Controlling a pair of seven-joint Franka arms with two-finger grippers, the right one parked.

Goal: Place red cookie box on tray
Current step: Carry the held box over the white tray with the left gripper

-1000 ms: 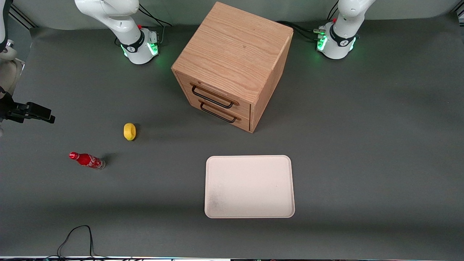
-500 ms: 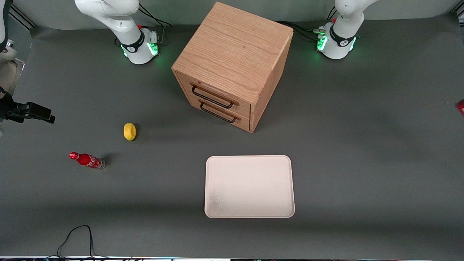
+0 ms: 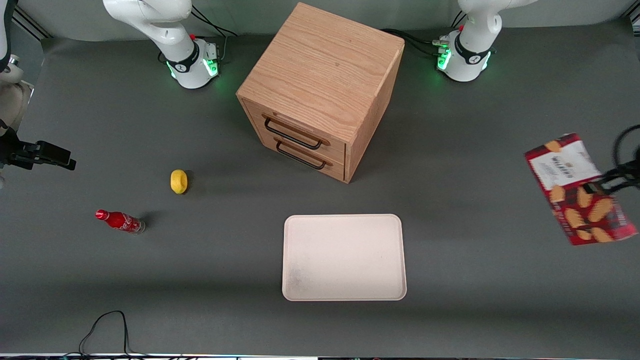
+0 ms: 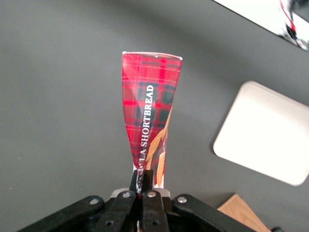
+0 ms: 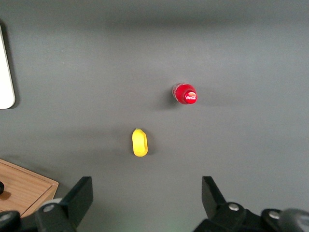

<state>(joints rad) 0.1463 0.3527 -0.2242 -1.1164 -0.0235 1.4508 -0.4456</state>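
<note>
The red cookie box (image 3: 564, 169), tartan red with a white label and cookie pictures, hangs tilted above the table toward the working arm's end. My left gripper (image 3: 593, 189) is shut on its middle. In the left wrist view the red cookie box (image 4: 149, 101) is edge-on, pinched between the gripper (image 4: 143, 176) fingers. The pale cream tray (image 3: 345, 257) lies flat on the table near the front camera, in front of the drawers, with nothing on it; the tray (image 4: 263, 133) also shows past the box in the wrist view.
A wooden two-drawer cabinet (image 3: 320, 85) stands at the table's middle, farther from the camera than the tray. A yellow lemon (image 3: 178, 181) and a small red soda bottle (image 3: 120, 221) lie toward the parked arm's end. A black cable (image 3: 107, 322) loops at the front edge.
The gripper carrying the red cookie box has come into the front view from the working arm's end, moving toward the table's middle. Everything else stayed put.
</note>
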